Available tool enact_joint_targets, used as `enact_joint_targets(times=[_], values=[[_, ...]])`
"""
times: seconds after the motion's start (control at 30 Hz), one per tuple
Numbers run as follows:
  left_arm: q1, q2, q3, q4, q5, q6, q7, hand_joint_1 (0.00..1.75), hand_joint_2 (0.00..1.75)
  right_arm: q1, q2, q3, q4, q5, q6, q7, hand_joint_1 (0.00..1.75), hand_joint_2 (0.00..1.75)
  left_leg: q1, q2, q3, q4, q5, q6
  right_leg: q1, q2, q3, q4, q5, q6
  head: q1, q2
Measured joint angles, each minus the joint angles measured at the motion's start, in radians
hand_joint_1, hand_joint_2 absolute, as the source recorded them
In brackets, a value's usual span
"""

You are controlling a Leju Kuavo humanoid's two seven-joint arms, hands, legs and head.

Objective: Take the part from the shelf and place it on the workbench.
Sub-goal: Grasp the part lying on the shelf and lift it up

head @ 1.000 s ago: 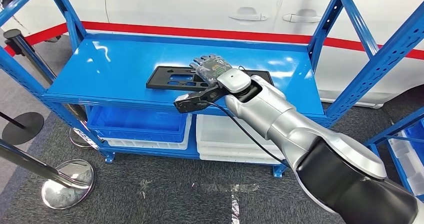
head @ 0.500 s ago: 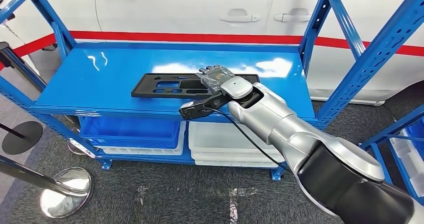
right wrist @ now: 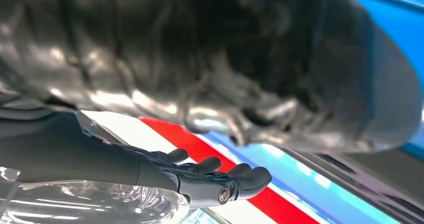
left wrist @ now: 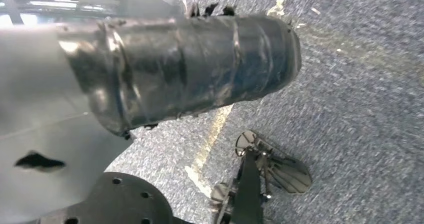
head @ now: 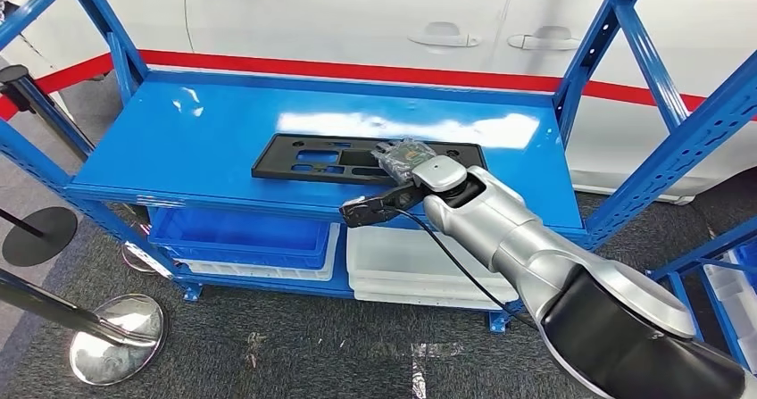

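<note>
A silver robot arm rises from the lower right of the head view and reaches forward over dark carpet toward a blue metal shelf [head: 223, 131]. At its end, the right hand [head: 403, 159], wrapped in a clear cover, sits over the right-hand portion of a flat black part [head: 308, 161], a long plate with cut-out openings, lying on the blue top surface near the front edge. From the head view the hand appears to rest on or just above the part, but whether the fingers are closed around it cannot be told. In the right wrist view the dark fingers [right wrist: 220, 176] stretch out mostly straight and side by side, with nothing visibly pinched between them. Below the top surface sit a blue bin [head: 241, 234] and a white bin [head: 411, 256]. Behind the shelf stands a white car [head: 375, 24] with a red stripe. The step in hand looks like the grasp at the shelf: the part is not yet lifted. The next move seems to call for curling the fingers under the plate's edge for a firm hold before raising it level and carrying it to the workbench.
</note>
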Motion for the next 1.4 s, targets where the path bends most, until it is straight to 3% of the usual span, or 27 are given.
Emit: enact_joint_targets(times=[0.07,0.2,0.27,0.33,0.4,0.43,0.47,0.53,0.57,0.63,0.7,0.77,0.8,0.87,0.93,0.97,1.0,1.07,1.1,1.13,1.17,1.2,1.23,1.27,1.33,1.37,1.4], values=[[-0.001,0.0,0.001,0.0,0.0,0.001,0.0,0.0,0.0,0.001,-0.003,0.0,0.001,-0.006,0.004,0.003,0.0,0.0,-0.001,0.0,0.0,0.012,-0.014,-0.012,0.003,0.001,0.044,-0.092,0.031,-0.003,0.0,0.0],[-0.002,0.0,0.002,0.0,0.0,0.006,0.0,0.0,0.0,0.018,-0.007,0.0,0.003,-0.012,0.01,0.007,0.0,0.0,0.001,0.001,0.005,0.013,-0.024,-0.034,0.007,0.005,0.06,-0.113,0.025,-0.025,-0.003,0.0],[-0.002,0.0,0.002,0.0,0.001,0.01,0.0,0.0,0.0,0.025,-0.007,0.0,0.004,-0.014,0.012,0.007,0.0,0.0,0.002,0.003,-0.018,0.064,-0.052,-0.044,0.002,0.005,0.07,-0.121,0.023,-0.036,-0.007,0.0],[-0.002,0.0,0.002,0.0,0.002,0.016,0.001,0.0,0.0,0.037,-0.007,0.0,0.005,-0.016,0.014,0.008,0.0,0.87,0.003,0.004,-0.081,0.185,-0.099,-0.049,0.003,0.004,0.079,-0.123,0.018,-0.044,-0.011,0.0],[-0.002,0.0,0.002,0.0,0.002,0.021,0.001,0.0,0.0,0.059,-0.007,0.0,0.007,-0.018,0.013,0.008,0.0,1.75,0.003,0.004,-0.141,0.279,-0.115,-0.05,0.007,0.004,0.087,-0.122,0.013,-0.049,-0.011,0.0],[-0.001,0.0,0.003,0.0,0.002,0.024,0.001,0.0,0.0,0.068,-0.007,0.0,0.008,-0.02,0.012,0.009,0.0,1.75,0.002,0.004,-0.149,0.278,-0.098,-0.048,0.008,0.005,0.091,-0.122,0.009,-0.05,-0.011,0.0],[0.0,0.0,0.003,0.0,0.004,0.025,0.0,0.0,0.0,0.073,-0.007,0.0,0.008,-0.022,0.012,0.009,0.0,1.75,0.001,0.004,-0.137,0.239,-0.063,-0.043,0.009,0.007,0.097,-0.122,0.005,-0.049,-0.011,0.0],[0.0,0.0,0.004,0.0,0.012,0.024,-0.003,0.0,0.0,0.075,-0.007,0.0,0.008,-0.025,0.012,0.01,0.0,1.75,-0.006,0.004,-0.08,0.106,0.008,-0.029,0.012,0.01,0.109,-0.122,-0.003,-0.046,-0.011,0.0],[-0.002,0.0,0.004,0.0,0.016,0.023,-0.005,0.0,0.0,0.076,-0.008,0.0,0.008,-0.026,0.012,0.011,0.0,1.75,-0.01,0.004,-0.055,0.053,0.026,-0.023,0.013,0.01,0.113,-0.122,-0.007,-0.043,-0.011,0.0],[-0.004,0.001,0.005,0.0,0.02,0.021,-0.009,0.0,0.0,0.08,-0.009,0.0,0.009,-0.027,0.011,0.014,0.0,1.75,-0.017,0.003,-0.034,0.01,0.026,-0.015,0.015,0.009,0.114,-0.125,-0.011,-0.034,-0.01,0.0],[-0.004,0.0,0.006,0.0,0.021,0.021,-0.01,0.0,0.0,0.083,-0.01,0.0,0.009,-0.027,0.008,0.017,0.0,0.87,-0.015,0.004,-0.029,0.002,0.026,-0.011,0.015,0.009,0.116,-0.129,-0.012,-0.024,-0.01,0.0],[-0.002,-0.002,0.009,0.0,0.022,0.021,-0.01,0.0,0.0,0.084,-0.012,0.0,0.01,-0.027,0.008,0.017,0.0,0.0,-0.008,0.006,-0.02,-0.01,0.029,-0.005,0.017,0.007,0.105,-0.098,-0.036,-0.014,-0.006,0.0],[-0.002,-0.003,0.01,0.0,0.022,0.021,-0.01,0.0,0.0,0.085,-0.012,0.0,0.011,-0.028,0.008,0.017,0.0,0.0,-0.005,0.007,-0.016,-0.016,0.031,-0.002,0.018,0.006,0.083,-0.051,-0.062,-0.01,-0.003,0.0],[-0.003,-0.003,0.014,0.0,0.022,0.022,-0.012,0.0,0.0,0.089,-0.013,0.0,0.013,-0.029,0.007,0.017,0.0,0.87,-0.005,0.008,-0.014,-0.016,0.029,0.002,0.015,0.004,0.015,0.083,-0.12,-0.005,0.001,0.0],[-0.003,-0.002,0.017,0.0,0.02,0.024,-0.015,0.0,0.0,0.093,-0.015,0.0,0.013,-0.03,0.006,0.017,0.0,1.75,-0.005,0.007,-0.014,-0.013,0.025,0.002,0.013,0.004,-0.025,0.148,-0.124,-0.004,0.002,0.0],[-0.003,-0.002,0.018,0.0,0.019,0.025,-0.016,0.0,0.0,0.094,-0.017,0.0,0.013,-0.031,0.004,0.017,0.0,1.75,-0.005,0.007,-0.012,-0.01,0.022,0.001,0.011,0.003,-0.017,0.123,-0.099,-0.005,0.002,0.0],[-0.004,-0.002,0.019,0.0,0.017,0.025,-0.017,0.0,0.0,0.094,-0.018,0.0,0.013,-0.032,0.002,0.017,0.0,1.31,-0.004,0.006,-0.011,-0.006,0.019,-0.002,0.01,0.003,0.01,0.063,-0.062,-0.006,0.002,0.0],[-0.003,-0.002,0.02,0.0,0.015,0.024,-0.017,0.0,0.0,0.094,-0.019,0.0,0.013,-0.032,-0.004,0.017,0.0,1.31,-0.005,0.005,-0.011,0.005,0.01,-0.01,0.009,0.004,0.068,-0.063,-0.011,-0.012,0.002,0.0],[-0.003,-0.002,0.02,0.0,0.015,0.024,-0.017,0.0,0.0,0.094,-0.019,0.0,0.013,-0.032,-0.007,0.017,0.0,1.31,-0.007,0.004,-0.012,0.008,0.008,-0.014,0.01,0.005,0.086,-0.099,-0.002,-0.016,0.001,0.0],[-0.003,-0.002,0.021,0.0,0.015,0.023,-0.017,0.0,0.0,0.094,-0.019,0.0,0.013,-0.031,-0.01,0.017,0.0,1.75,-0.008,0.003,-0.014,0.01,0.007,-0.019,0.013,0.006,0.091,-0.111,-0.003,-0.02,0.0,0.0],[-0.003,-0.002,0.021,0.0,0.014,0.022,-0.017,0.0,0.0,0.094,-0.019,0.0,0.013,-0.031,-0.011,0.017,0.0,1.75,-0.008,0.003,-0.014,0.009,0.007,-0.023,0.014,0.006,0.092,-0.112,-0.002,-0.024,0.0,0.0],[-0.003,-0.001,0.021,0.0,0.014,0.021,-0.018,0.0,0.0,0.094,-0.019,0.0,0.013,-0.03,-0.013,0.017,0.1,1.75,-0.007,0.002,-0.015,0.008,0.007,-0.027,0.014,0.005,0.093,-0.114,0.0,-0.03,0.0,0.0],[-0.003,-0.001,0.021,0.0,0.014,0.02,-0.018,0.0,0.0,0.094,-0.018,0.0,0.013,-0.029,-0.016,0.017,0.44,1.75,-0.006,0.003,-0.017,0.015,0.0,-0.032,0.012,0.003,0.095,-0.116,0.001,-0.035,0.0,0.0],[-0.003,-0.002,0.021,0.0,0.013,0.02,-0.018,0.0,0.0,0.094,-0.018,0.0,0.013,-0.029,-0.019,0.019,0.88,1.75,-0.006,0.003,-0.019,0.022,-0.006,-0.028,0.012,0.002,0.096,-0.117,0.002,-0.037,-0.003,0.0],[-0.003,-0.002,0.021,0.0,0.012,0.019,-0.018,0.0,0.0,0.095,-0.018,0.0,0.013,-0.029,-0.027,0.027,1.65,1.75,-0.007,0.003,-0.015,0.022,-0.009,0.013,0.015,0.001,0.097,-0.116,0.0,-0.04,-0.009,0.0],[-0.003,-0.002,0.021,0.0,0.012,0.018,-0.018,0.0,0.0,0.096,-0.018,0.0,0.014,-0.03,-0.03,0.032,1.75,1.75,-0.008,0.003,-0.01,0.016,-0.003,0.035,0.019,0.002,0.096,-0.114,-0.002,-0.041,-0.011,0.0],[-0.003,-0.002,0.021,0.0,0.012,0.018,-0.017,0.0,0.0,0.096,-0.018,0.0,0.014,-0.031,-0.031,0.037,1.75,1.75,-0.007,0.004,-0.005,0.009,0.001,0.045,0.021,0.002,0.097,-0.113,-0.003,-0.042,-0.01,0.0]])
